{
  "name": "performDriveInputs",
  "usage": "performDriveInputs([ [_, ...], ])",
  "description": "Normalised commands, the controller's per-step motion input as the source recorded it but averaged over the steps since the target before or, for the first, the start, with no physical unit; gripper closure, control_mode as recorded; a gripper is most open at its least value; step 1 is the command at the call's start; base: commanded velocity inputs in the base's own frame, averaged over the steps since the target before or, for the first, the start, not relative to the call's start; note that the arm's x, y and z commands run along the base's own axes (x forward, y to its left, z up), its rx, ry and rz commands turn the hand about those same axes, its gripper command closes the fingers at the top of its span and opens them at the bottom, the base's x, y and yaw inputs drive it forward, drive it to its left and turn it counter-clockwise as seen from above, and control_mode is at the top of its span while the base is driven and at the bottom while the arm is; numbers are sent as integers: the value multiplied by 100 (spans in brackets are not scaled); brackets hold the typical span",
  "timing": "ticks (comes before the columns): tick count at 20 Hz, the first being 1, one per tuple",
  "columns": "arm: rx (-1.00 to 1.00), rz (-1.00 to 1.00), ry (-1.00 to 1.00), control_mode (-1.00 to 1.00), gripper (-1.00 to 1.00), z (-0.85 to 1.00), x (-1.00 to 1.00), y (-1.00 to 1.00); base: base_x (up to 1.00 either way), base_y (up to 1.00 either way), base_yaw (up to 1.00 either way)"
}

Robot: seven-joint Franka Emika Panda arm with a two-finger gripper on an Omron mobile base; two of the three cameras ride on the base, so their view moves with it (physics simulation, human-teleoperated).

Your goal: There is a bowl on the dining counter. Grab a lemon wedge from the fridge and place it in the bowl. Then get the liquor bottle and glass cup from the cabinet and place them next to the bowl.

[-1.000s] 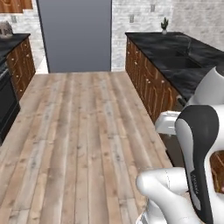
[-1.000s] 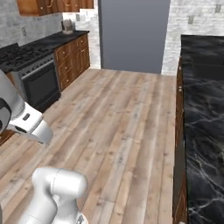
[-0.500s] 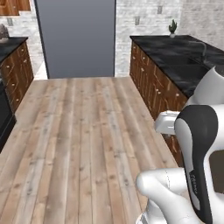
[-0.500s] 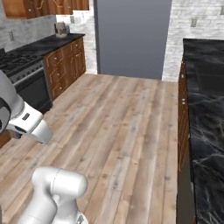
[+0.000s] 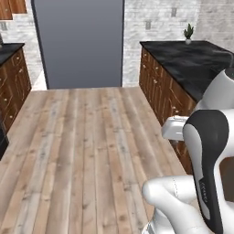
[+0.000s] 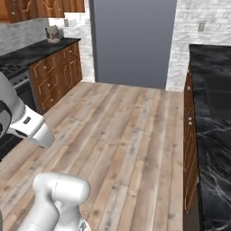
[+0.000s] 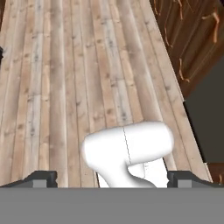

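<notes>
One big grey panel stood at the far end of the wood floor, black tabletop along the right side, tool spread wide, holding nothing, pointing down at the floor

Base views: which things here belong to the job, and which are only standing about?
For the job:
- open hand, empty

Only standing about:
- tall grey flat-fronted panel
- small green potted plant
- black marble worktop over knobbed drawers
- wooden plank floor
</notes>
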Motion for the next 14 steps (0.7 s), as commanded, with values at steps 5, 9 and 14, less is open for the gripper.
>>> performDriveInputs([
  [5, 0, 0, 0, 100, -100, 0, 0, 0, 100, 14, 0],
  [9, 0, 0, 0, 100, -100, 0, 0, 0, 100, 17, 4],
  [14, 0, 0, 0, 100, -100, 0, 0, 0, 100, 23, 13],
])
